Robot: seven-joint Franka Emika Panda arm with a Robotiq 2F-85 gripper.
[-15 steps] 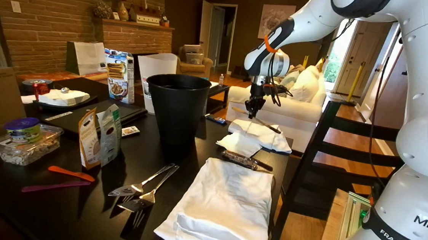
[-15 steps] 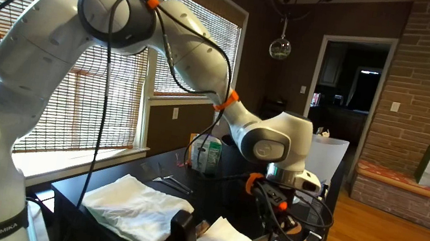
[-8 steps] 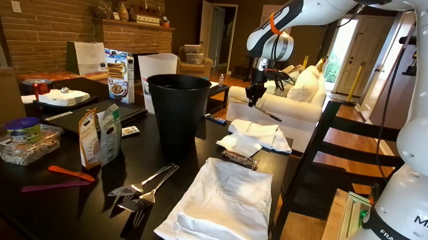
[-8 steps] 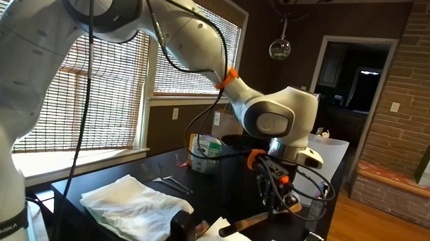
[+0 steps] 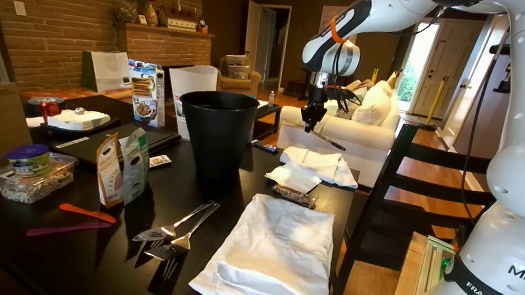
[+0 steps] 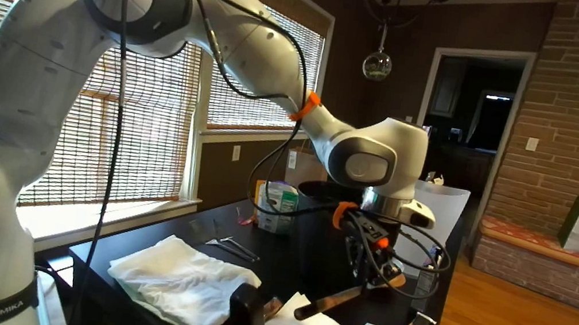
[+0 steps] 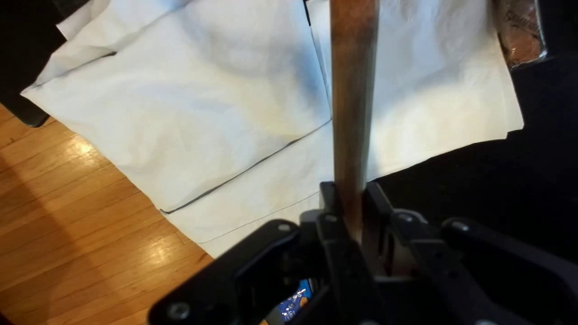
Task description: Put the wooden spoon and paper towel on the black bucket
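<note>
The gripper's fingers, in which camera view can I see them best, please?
The wrist view: it shows both fingers close up, gripping the wooden spoon from either side. In both exterior views the gripper is dark and farther away, so its fingers are hard to tell apart.

In an exterior view: over dark table (image 5: 93, 270), facing white sofa (image 5: 375, 137); Franka arm (image 5: 520, 172) near right. In an exterior view: from opposite side, facing window blinds (image 6: 158, 130) and far doorway (image 6: 461, 126); arm near left. Both share table, black bucket (image 5: 216, 137). Wrist view: closest, down past gripper (image 7: 351, 192) onto folded white cloth (image 7: 203, 113).
</note>
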